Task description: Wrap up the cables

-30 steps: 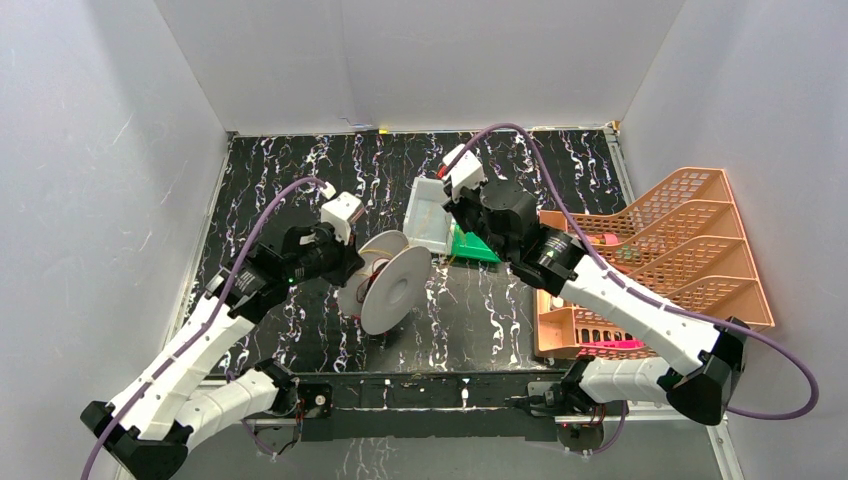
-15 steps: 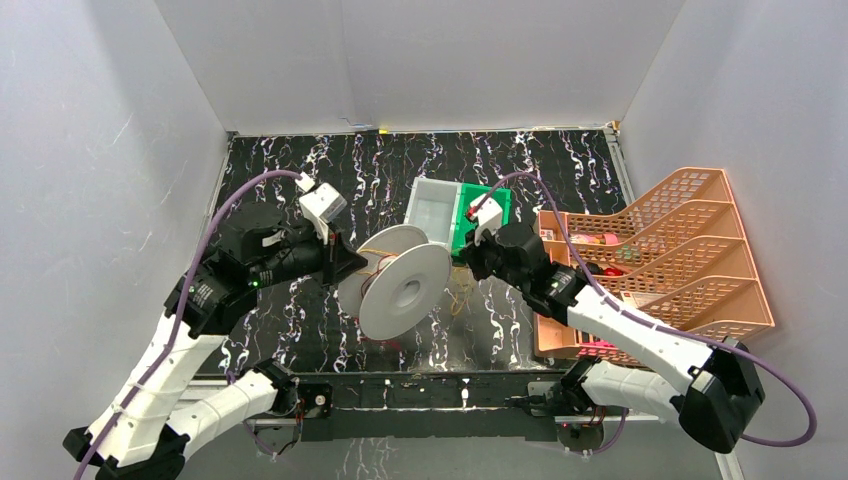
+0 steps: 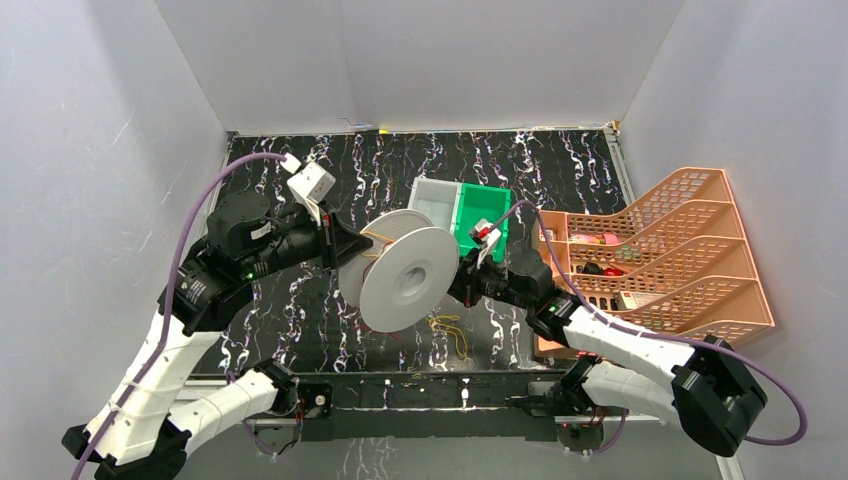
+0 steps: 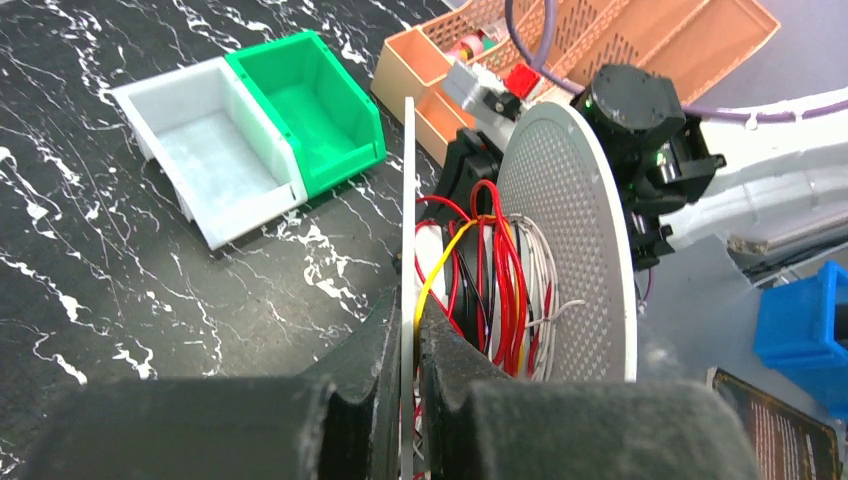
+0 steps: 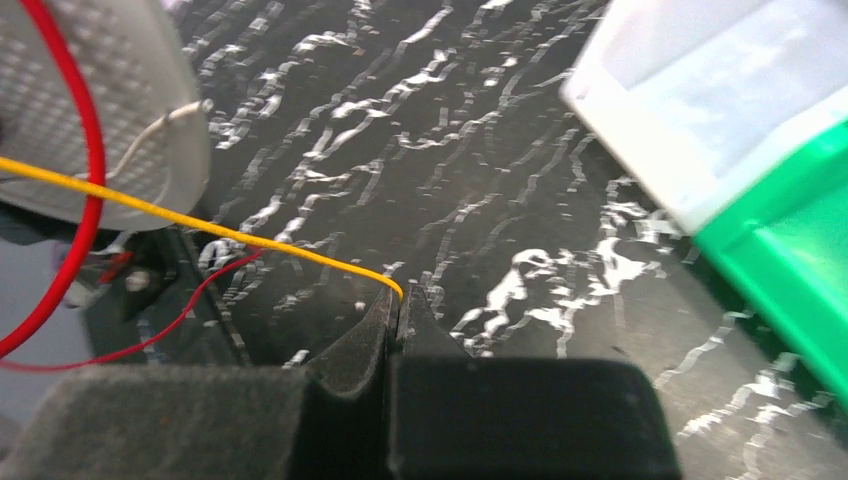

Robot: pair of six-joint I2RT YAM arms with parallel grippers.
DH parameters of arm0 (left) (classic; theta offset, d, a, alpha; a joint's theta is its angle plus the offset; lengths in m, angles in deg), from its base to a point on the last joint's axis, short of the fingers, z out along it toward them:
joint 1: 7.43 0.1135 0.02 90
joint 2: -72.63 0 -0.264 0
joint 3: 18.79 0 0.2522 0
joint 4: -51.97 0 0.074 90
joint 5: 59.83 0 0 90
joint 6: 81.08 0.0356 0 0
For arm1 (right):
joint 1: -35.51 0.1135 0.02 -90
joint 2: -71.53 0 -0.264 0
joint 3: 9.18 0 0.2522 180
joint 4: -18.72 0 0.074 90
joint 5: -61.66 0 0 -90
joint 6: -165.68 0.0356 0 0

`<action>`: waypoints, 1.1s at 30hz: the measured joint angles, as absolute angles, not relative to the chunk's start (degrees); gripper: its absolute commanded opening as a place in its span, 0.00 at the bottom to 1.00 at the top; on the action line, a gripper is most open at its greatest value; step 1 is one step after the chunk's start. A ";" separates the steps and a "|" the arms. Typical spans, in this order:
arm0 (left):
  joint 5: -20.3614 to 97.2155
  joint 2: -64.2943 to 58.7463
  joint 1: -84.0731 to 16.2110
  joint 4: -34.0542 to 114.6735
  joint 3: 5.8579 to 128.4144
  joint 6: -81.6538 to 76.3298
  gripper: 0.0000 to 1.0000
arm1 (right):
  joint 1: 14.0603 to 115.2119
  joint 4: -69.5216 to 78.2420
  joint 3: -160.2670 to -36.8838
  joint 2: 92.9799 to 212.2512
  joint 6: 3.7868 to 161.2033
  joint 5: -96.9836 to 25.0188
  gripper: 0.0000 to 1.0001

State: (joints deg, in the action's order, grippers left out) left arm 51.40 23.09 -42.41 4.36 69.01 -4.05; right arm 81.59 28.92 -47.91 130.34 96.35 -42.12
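The white round spool (image 3: 405,280) is held on edge above the table. My left gripper (image 4: 408,330) is shut on its far flange (image 4: 409,200); in the top view it (image 3: 338,247) sits at the spool's left. Red, yellow and white cables (image 4: 490,280) are wound on the core. My right gripper (image 5: 398,300) is shut on the thin yellow cable (image 5: 200,222), which runs taut to the spool. In the top view it (image 3: 462,285) is just right of the spool. A thin red cable (image 5: 190,310) hangs slack. Loose yellow cable (image 3: 447,331) lies on the table below.
A white bin (image 3: 433,203) and a green bin (image 3: 481,213) stand behind the spool. An orange tiered tray rack (image 3: 660,250) stands at the right. Grey walls enclose the black marbled table (image 3: 300,190).
My left gripper has lifted the spool. My right gripper has come down from the bins to the spool's right side with the yellow cable.
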 measured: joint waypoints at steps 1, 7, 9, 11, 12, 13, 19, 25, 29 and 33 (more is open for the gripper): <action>51.09 23.07 -42.41 4.89 69.05 -4.32 0.00 | 81.57 30.56 -47.34 130.52 97.24 -42.95 0.00; 47.92 22.37 -42.41 7.81 69.07 -5.72 0.00 | 81.40 36.57 -46.10 131.67 103.17 -47.04 0.00; 47.27 22.00 -42.41 8.62 69.07 -6.04 0.00 | 81.35 36.99 -46.05 131.41 104.08 -47.21 0.03; 46.92 21.67 -42.41 9.08 69.07 -6.17 0.00 | 81.31 36.94 -46.05 130.76 104.59 -47.13 0.12; 46.81 21.48 -42.41 9.26 69.07 -6.22 0.00 | 81.31 36.86 -46.05 130.25 104.80 -47.08 0.15; 46.74 21.30 -42.41 9.39 69.07 -6.24 0.00 | 81.31 36.72 -46.05 129.64 104.96 -46.89 0.18; 46.64 20.80 -42.41 9.47 69.07 -6.22 0.00 | 81.31 33.93 -46.32 125.97 103.97 -45.66 0.28; 45.59 20.65 -42.41 9.43 69.20 -5.76 0.00 | 81.31 26.91 -48.48 121.77 101.57 -42.28 0.43; 44.60 20.32 -42.41 9.43 70.03 -5.17 0.00 | 81.31 22.12 -49.62 118.25 99.97 -39.48 0.50; 43.71 19.97 -42.41 9.43 70.65 -4.56 0.00 | 81.31 17.32 -49.75 115.37 99.38 -35.50 0.54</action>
State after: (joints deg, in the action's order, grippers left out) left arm 43.71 19.97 -42.41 9.43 70.65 -4.56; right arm 81.31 17.32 -49.75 115.37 99.38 -35.50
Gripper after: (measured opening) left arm 0.043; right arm 0.514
